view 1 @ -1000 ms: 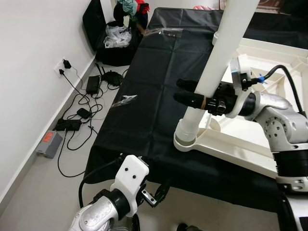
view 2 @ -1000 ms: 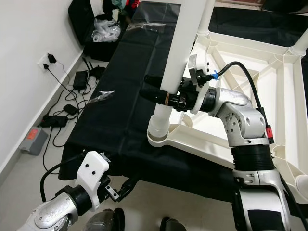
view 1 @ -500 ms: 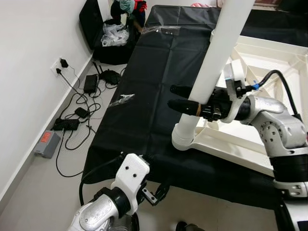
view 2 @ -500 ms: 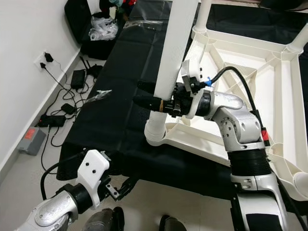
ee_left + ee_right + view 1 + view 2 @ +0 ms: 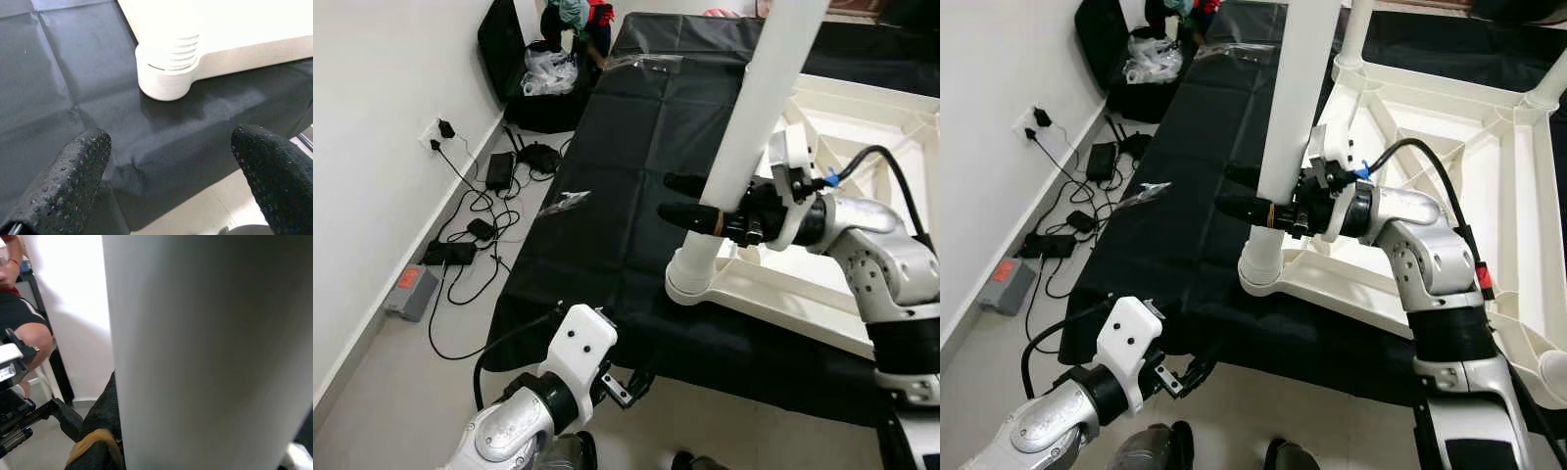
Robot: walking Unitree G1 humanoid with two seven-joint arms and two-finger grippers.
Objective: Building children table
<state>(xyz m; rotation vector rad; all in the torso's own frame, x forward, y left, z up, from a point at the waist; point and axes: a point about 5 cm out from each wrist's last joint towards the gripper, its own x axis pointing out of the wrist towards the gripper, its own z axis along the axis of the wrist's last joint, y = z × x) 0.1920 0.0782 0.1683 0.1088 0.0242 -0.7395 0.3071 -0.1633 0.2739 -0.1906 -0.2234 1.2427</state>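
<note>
Gripping low on the white table leg (image 5: 759, 108), the right gripper (image 5: 697, 199) has its two black fingers passing either side of the tube, jaws clenched around it just above the threaded end. Leg stands nearly upright, leaning a little, its ribbed foot seated in the round corner socket (image 5: 693, 285) of the table frame (image 5: 1489, 147).

Frame lies upside down on the bench (image 5: 636, 147), which is draped in black cloth. Makes sense: underside up gives open access to the sockets. Two more legs (image 5: 1356, 29) appear already standing at far corners, so this looks like a later leg in the build.

Hold sits close to the socket rather than high on the tube. My guess is that a low grip gives better control for turning or pressing the thread home, with less wobble at the joint. From the left wrist view the threads still show above the socket rim, so I judge the leg not fully seated.

Left gripper (image 5: 171, 171) hangs low off the near bench edge, jaws released and wide apart, pointing toward the socket but well short of it. Idle, or waiting to steady the frame.

Off to the side: power strip and cables (image 5: 475, 235) on the floor by the wall, a plastic packet (image 5: 565, 202) on the cloth. A person's arm shows in the right wrist view.
</note>
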